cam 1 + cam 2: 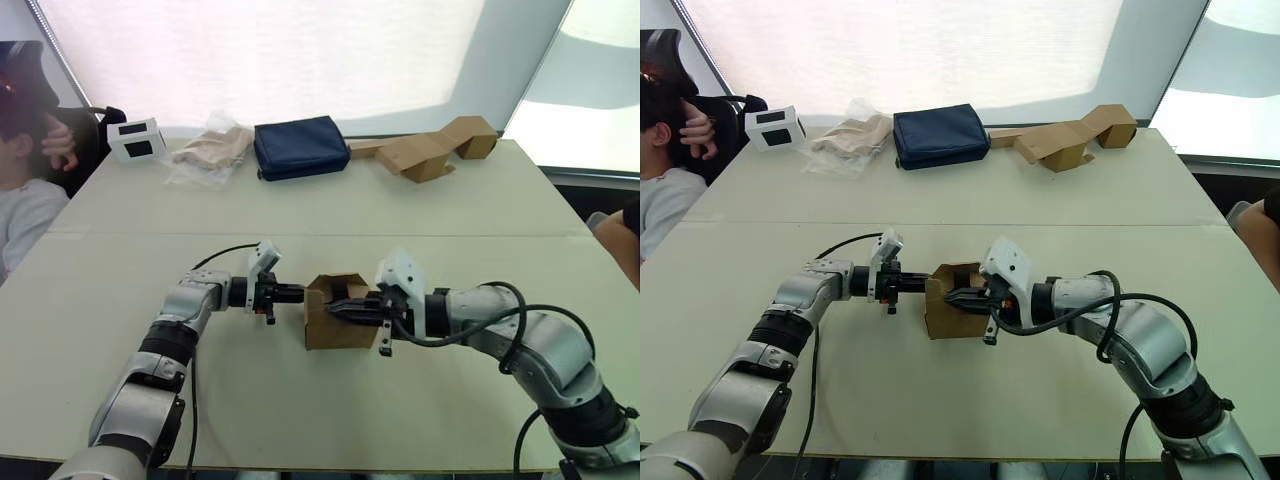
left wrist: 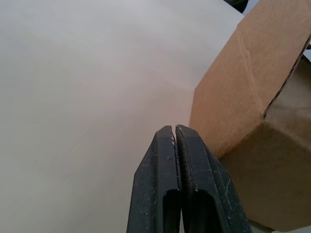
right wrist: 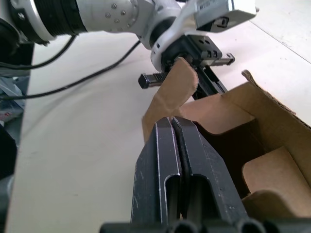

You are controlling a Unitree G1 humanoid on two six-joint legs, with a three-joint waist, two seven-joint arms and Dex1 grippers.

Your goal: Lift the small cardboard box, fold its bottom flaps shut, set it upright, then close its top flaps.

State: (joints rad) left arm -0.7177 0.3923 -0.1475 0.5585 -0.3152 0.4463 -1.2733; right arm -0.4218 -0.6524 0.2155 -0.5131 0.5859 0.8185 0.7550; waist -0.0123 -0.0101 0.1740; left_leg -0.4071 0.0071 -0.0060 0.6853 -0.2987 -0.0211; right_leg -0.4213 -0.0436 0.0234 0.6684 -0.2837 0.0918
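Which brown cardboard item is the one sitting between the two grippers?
The small cardboard box at the near middle of the table, with the left gripper and right gripper at its sides. The bent cardboard pieces lie along the far edge.

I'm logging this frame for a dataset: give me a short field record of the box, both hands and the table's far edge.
box: small brown cardboard box on the pale table, flaps open
left hand: shut, at the box's left side
right hand: shut, tips reaching into the box opening
far edge: navy blue pouch, bent brown cardboard pieces, clear plastic bag
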